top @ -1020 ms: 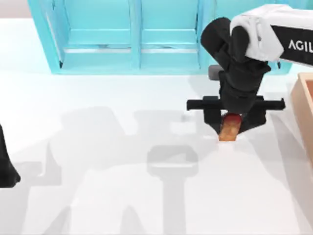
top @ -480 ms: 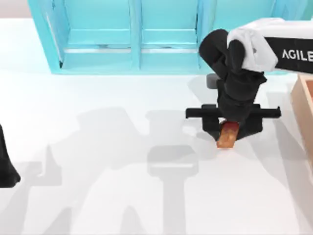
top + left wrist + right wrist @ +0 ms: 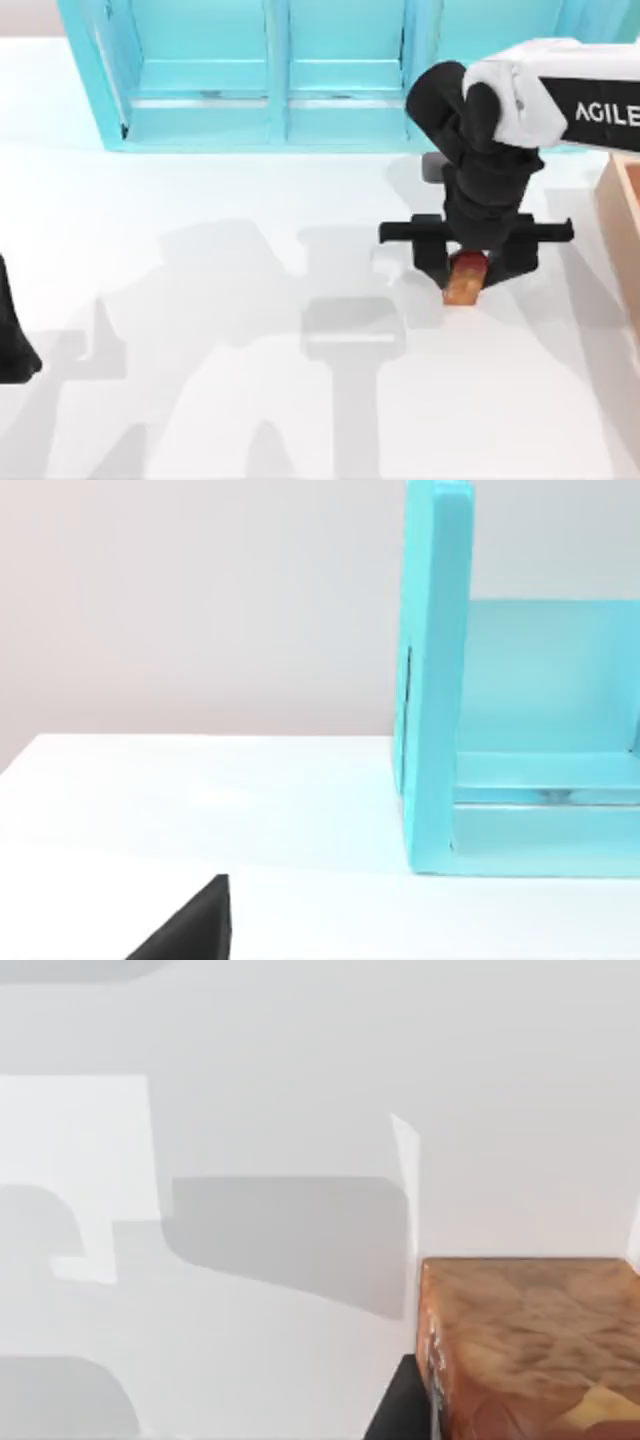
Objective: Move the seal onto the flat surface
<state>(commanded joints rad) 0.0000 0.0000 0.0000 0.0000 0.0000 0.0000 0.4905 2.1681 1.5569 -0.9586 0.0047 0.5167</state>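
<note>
At the top view's left edge, your left arm (image 3: 12, 335) sits parked low over the flat surface (image 3: 200, 420), its claw's state impossible to tell, while its wrist camera looks across the white tabletop toward the end wall of the turquoise shelf unit (image 3: 437, 680). Move rightward past that shelf unit along the back and you reach the working side: your right gripper (image 3: 466, 275) points down at the table just in front of the shelf's right bay, its black fingers drawn narrow around the seal (image 3: 466, 278), a small orange-tan block with a red top. The seal hangs low, at or just above the white surface; contact cannot be confirmed. In the right wrist view, its mottled tan body (image 3: 530, 1340) looks blocky and rigid, so judge it light, stiff and unlikely to deform, though its smooth sides could slip. The firmest hold appears to be across the narrow flanks near the red top. At the far right, the tan wooden box (image 3: 622, 230) stands close by.
</note>
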